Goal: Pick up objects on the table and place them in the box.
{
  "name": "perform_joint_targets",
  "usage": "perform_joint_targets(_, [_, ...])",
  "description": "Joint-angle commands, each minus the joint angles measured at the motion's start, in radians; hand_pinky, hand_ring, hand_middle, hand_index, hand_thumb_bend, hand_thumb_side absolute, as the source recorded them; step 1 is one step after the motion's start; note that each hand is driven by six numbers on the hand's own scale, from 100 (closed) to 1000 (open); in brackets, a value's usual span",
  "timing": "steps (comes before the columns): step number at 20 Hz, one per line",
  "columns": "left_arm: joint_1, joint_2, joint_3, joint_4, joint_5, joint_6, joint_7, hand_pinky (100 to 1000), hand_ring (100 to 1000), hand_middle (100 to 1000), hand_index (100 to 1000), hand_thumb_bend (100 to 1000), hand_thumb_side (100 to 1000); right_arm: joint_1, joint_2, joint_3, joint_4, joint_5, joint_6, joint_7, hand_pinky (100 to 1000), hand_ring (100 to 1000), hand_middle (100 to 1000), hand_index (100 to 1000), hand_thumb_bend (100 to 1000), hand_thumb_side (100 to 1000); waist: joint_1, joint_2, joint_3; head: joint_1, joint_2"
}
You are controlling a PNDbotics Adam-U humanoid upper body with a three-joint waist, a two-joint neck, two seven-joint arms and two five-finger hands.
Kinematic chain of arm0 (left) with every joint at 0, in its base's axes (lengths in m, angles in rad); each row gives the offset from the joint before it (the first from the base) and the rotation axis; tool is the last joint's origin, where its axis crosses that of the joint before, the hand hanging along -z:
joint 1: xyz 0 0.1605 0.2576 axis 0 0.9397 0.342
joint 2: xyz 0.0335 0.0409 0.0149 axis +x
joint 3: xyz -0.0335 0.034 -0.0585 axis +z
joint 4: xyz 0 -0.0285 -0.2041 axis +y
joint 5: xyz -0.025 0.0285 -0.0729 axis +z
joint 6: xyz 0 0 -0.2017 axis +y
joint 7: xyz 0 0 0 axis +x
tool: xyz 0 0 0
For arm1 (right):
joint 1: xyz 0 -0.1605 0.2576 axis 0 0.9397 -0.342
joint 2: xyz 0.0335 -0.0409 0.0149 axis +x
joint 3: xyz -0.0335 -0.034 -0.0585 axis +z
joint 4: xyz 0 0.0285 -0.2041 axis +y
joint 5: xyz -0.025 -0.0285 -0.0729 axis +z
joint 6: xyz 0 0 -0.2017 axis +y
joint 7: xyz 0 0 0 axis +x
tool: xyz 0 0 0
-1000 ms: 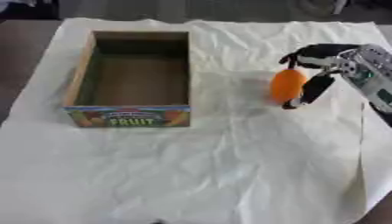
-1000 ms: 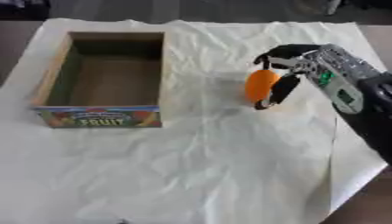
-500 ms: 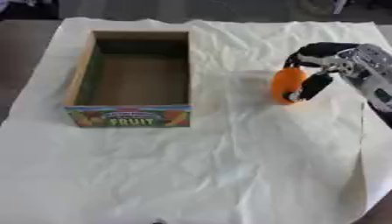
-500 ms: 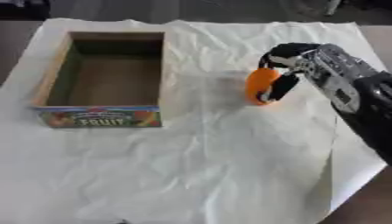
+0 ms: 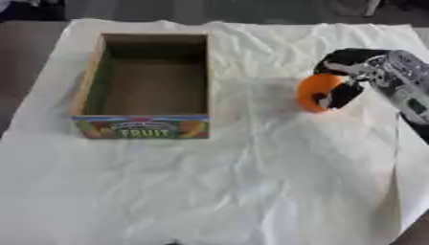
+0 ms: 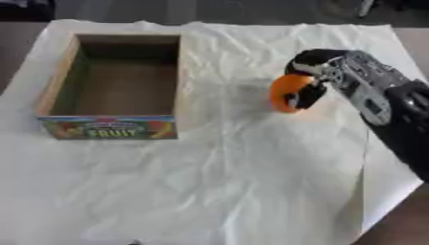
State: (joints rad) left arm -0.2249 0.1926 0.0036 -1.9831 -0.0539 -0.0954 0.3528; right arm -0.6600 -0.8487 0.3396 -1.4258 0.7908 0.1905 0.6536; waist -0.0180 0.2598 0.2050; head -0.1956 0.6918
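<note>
**Clerk:** Since the ledger wants each item logged, what does your right hand carry?

**Robot:** Item one: my right hand [image 6: 331, 79], entering from three o'clock, fingers and thumb curled round an orange round object [image 6: 285, 93]. It looks like a hollow cup or bowl, though I cannot say which. It sits at about two o'clock on the table, well apart from the box. Whether it is lifted or resting on the white paper sheet [image 5: 251, 191] I cannot tell. My left hand is not in view.

**Clerk:** Item two?

**Robot:** Cardboard box [image 5: 88, 81], printed "FRUIT" on its near face, open at the top, at ten o'clock. Nothing shows inside it.

**Clerk:** Hazards?

**Robot:** First, as I judge it, the object is smooth and rounded, and my fingers cover only its upper and right side. It could roll out toward nine o'clock during the carry, and the crumpled sheet would not stop it.

**Clerk:** Second?

**Robot:** The box's near wall and right-hand wall stand between me and its floor. If I travel low, my fingers or the object may knock the rim and shove the box along the sheet, which looks free to slide and bunch.

**Clerk:** Third?

**Robot:** Letting go too high. A round thing dropped onto a bare cardboard floor might bounce, perhaps back over the wall.
</note>
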Motion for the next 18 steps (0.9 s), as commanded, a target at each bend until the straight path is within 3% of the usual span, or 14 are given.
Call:
perform_joint_targets(1, [-0.008,0.008,-0.002,-0.017,0.002,0.0,-0.003,319,699,848,711,100,751,-0.017,-0.021,-0.019,-0.032,-0.017,0.025,-0.03,816,809,612,697,100,121,0.0,-0.014,0.0,0.004,-0.007])
perform_joint_targets(11, [-0.007,0.009,-0.001,-0.017,0.003,0.0,-0.003,318,696,845,707,100,751,-0.021,-0.026,-0.049,-0.147,-0.08,0.112,-0.09,811,787,588,684,100,100,-0.001,-0.017,-0.001,0.005,-0.011])
perform_joint_targets(18, [-0.005,0.012,-0.001,-0.017,0.003,0.0,-0.003,317,696,844,706,100,749,-0.076,-0.025,-0.077,-0.239,-0.094,0.133,-0.122,811,777,581,682,100,100,0.0,-0.021,-0.005,0.003,-0.011])
